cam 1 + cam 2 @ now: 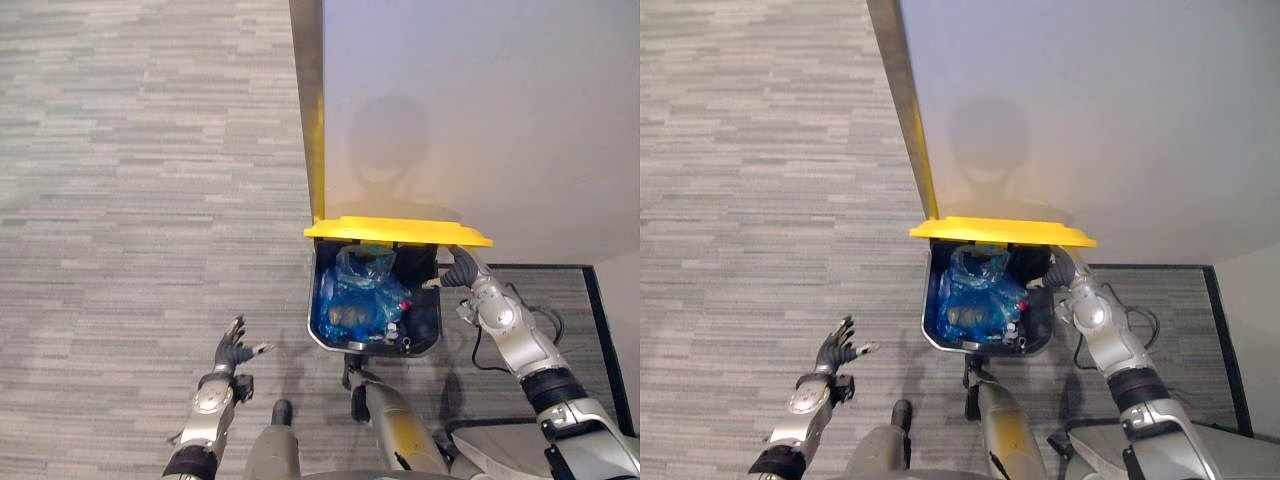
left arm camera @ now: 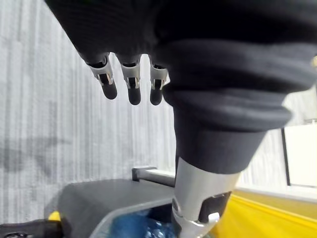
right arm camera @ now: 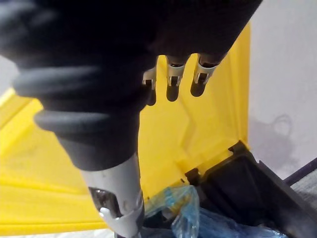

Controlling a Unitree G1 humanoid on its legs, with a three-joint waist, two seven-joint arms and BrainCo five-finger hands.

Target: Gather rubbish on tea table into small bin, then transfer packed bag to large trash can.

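Note:
A dark grey large trash can (image 1: 316, 300) stands against the wall with its yellow lid (image 1: 395, 231) swung up. A knotted blue rubbish bag (image 1: 358, 295) lies inside it, on top of other dark rubbish. My right hand (image 1: 461, 268) is at the can's right rear corner, just under the lid. In the right wrist view its fingers (image 3: 172, 85) are straight and close to the lid's yellow underside (image 3: 203, 124), and they hold nothing. My left hand (image 1: 234, 351) hangs over the carpet left of the can, with its fingers (image 2: 130, 87) spread and empty.
A pale wall (image 1: 470, 110) rises behind the can, and a metal corner strip (image 1: 308, 100) runs down to the lid. Grey striped carpet (image 1: 130, 200) covers the floor to the left. The same carpet, edged by black skirting (image 1: 590, 290), lies right of the can.

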